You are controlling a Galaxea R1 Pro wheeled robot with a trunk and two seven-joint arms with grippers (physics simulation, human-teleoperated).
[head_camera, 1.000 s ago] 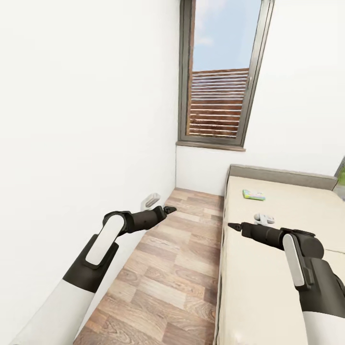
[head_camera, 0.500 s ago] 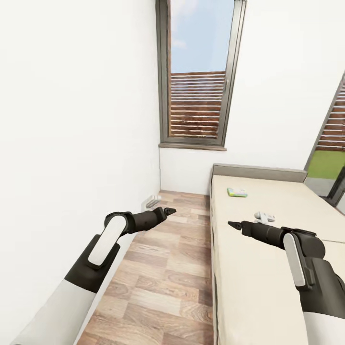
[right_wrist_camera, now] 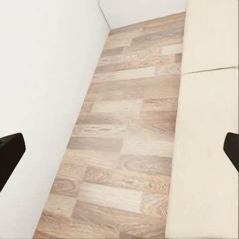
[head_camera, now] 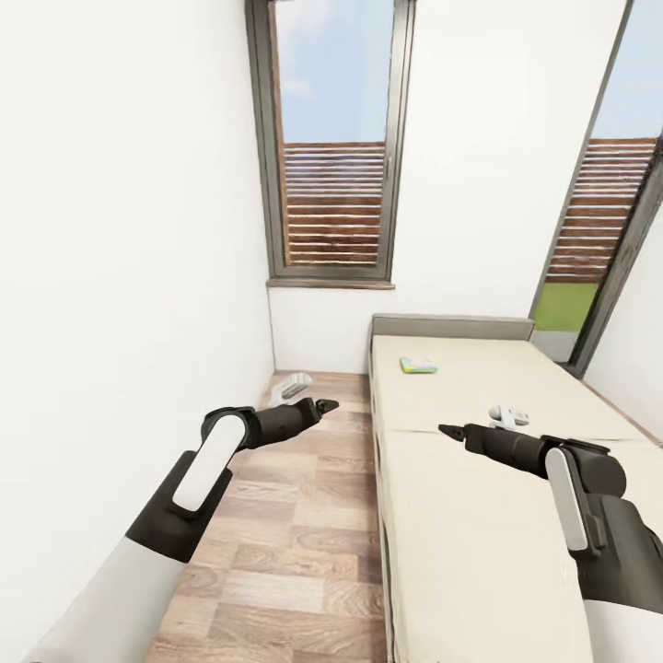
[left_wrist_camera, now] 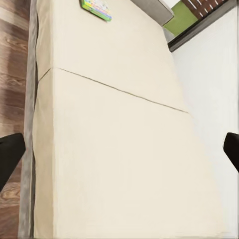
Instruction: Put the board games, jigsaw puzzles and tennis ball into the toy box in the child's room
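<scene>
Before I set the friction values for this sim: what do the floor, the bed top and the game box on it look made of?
The floor looks like matt wood plank or laminate, with grain and staggered boards. The bed top looks like soft beige fabric with one seam. The board game looks like printed card, green-edged, though it is too small to be sure.

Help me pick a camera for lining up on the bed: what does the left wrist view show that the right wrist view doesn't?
Left wrist view: a green-edged board game near the grey headboard, and most of the bed. Right wrist view: a long strip of wood floor along the white wall. Both show beige mattress, some floor and dark fingers at the edges, spread wide.
</scene>
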